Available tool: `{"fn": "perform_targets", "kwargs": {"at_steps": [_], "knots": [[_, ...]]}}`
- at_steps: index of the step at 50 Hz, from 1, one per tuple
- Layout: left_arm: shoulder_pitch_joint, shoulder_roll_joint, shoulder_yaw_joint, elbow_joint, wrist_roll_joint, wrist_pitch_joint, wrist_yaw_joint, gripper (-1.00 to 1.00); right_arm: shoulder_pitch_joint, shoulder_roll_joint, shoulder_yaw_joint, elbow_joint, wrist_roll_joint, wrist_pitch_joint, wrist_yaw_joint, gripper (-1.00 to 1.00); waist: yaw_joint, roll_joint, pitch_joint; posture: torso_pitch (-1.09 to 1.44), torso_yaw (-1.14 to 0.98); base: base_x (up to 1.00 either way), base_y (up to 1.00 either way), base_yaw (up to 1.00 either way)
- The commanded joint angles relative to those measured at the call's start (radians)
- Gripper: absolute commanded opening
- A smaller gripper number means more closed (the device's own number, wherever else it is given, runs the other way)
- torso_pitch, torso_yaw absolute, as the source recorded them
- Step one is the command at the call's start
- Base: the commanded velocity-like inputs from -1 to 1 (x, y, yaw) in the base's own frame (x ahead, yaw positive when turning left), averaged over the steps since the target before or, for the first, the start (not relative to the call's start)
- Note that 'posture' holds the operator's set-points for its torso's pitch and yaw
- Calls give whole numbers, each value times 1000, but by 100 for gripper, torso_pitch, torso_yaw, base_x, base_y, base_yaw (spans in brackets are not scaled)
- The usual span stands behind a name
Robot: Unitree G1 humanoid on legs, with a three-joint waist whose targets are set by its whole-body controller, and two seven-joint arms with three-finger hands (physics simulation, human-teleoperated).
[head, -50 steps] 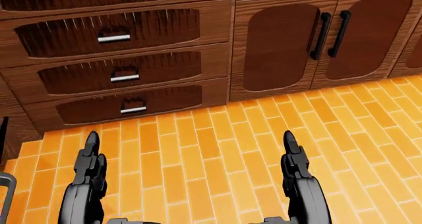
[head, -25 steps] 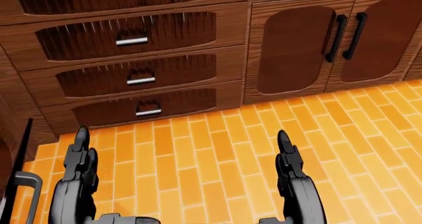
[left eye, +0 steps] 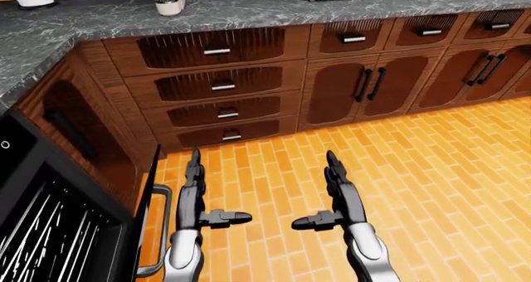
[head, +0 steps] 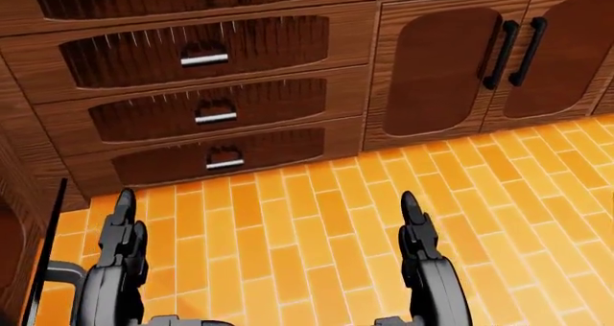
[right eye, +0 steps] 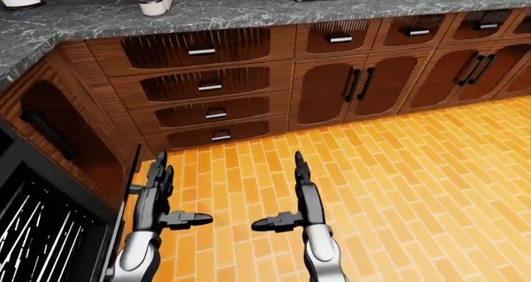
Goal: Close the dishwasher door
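Orange brick-pattern floor (left eye: 431, 170) fills the lower frame. Dark wood drawers (left eye: 217, 80) and double cabinet doors (left eye: 365, 86) line the upper half. Grey speckled stone countertop (left eye: 249, 8) spans the top edge, turning down the left side.

Door: black dishwasher door (left eye: 149, 207) with grey bar handle (left eye: 162, 232), swung open, seen edge-on
Place: left-eye view's lower left, beside the white wire rack (left eye: 45, 232)
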Motion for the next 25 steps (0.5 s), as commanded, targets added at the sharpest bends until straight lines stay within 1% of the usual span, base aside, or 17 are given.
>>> {"fn": "perform_targets", "kwargs": {"at_steps": [1, 3, 4, 5, 7, 9, 11, 13, 14, 15, 16, 17, 18, 19, 20, 23, 25], "knots": [[-16, -1, -5, -52, 0, -29, -1, 100, -17, -2, -4, -40, 2, -30, -1, 100, -1, -2, -14, 0, 0, 0, 36, 0], [-20, 0, -3, -45, -1, -31, -1, 100, -15, -3, -5, -47, 3, -26, 0, 100, -1, -26, -16, 0, 0, 0, 37, 0], [-21, 1, -2, -43, -1, -31, -1, 100, -14, -3, -5, -50, 3, -24, 0, 100, 1, -21, -16, 0, 0, 0, 36, 0], [-19, 0, -2, -50, -2, -28, -1, 100, -15, -3, -6, -45, 4, -28, 0, 100, -7, -1, -15, 0, 0, 0, 37, 0], [-15, 0, -3, -56, -2, -27, -1, 100, -13, -3, -5, -51, 4, -25, 1, 100, -12, -27, -16, 0, 0, 0, 36, 0], [-18, 1, -1, -52, -3, -28, -1, 100, -11, -3, -5, -55, 4, -24, 1, 100, -18, -29, -24, 0, 0, 0, 36, 0], [-15, 0, -1, -59, -4, -25, -1, 100, -14, -3, -5, -46, 4, -29, 1, 100, -19, -16, -15, 0, 0, 0, 36, 0], [-15, 0, -2, -57, -2, -27, 0, 100, -12, -3, -5, -52, 4, -25, 1, 100, -22, 11, -5, 0, 0, 0, 36, 0], [-15, 0, -2, -59, -2, -26, -1, 100, -11, -3, -5, -53, 5, -25, 1, 100, -22, 28, -3, 0, 0, 0, 36, 0], [-16, 0, -2, -57, -3, -26, -1, 100, -11, -4, -6, -51, 5, -27, 2, 100, -23, 52, -6, 0, 0, 0, 35, 0], [-13, 0, -2, -60, -2, -25, 0, 100, -12, -3, -6, -49, 5, -28, 2, 100, -22, 90, -17, 0, 0, 0, 37, 0], [-10, -1, -3, -68, -2, -22, -1, 100, -12, -3, -6, -48, 5, -29, 2, 100, -14, 140, -29, 0, 0, 0, 37, 0], [-9, -1, -3, -70, -2, -22, -1, 100, -10, -3, -5, -53, 5, -27, 2, 100, -12, 81, -20, 0, 0, 0, 36, 0], [-10, -1, -3, -67, -2, -23, -1, 100, -8, -4, -6, -58, 5, -24, 1, 100, -10, 89, -14, 0, 0, 0, 36, 0], [-11, 0, -2, -68, -3, -21, -2, 100, -8, -3, -5, -60, 4, -23, 1, 100, -4, 82, -12, 0, 0, 0, 36, 0], [-9, 0, -1, -74, -5, -19, -2, 100, -10, -3, -5, -54, 4, -27, 1, 100, -7, 49, -14, 0, 0, 0, 36, 0], [-11, 1, 0, -73, -5, -18, -2, 100, -8, -3, -5, -59, 5, -24, 1, 100, -10, 26, -4, 0, 0, 0, 36, 0]]}}
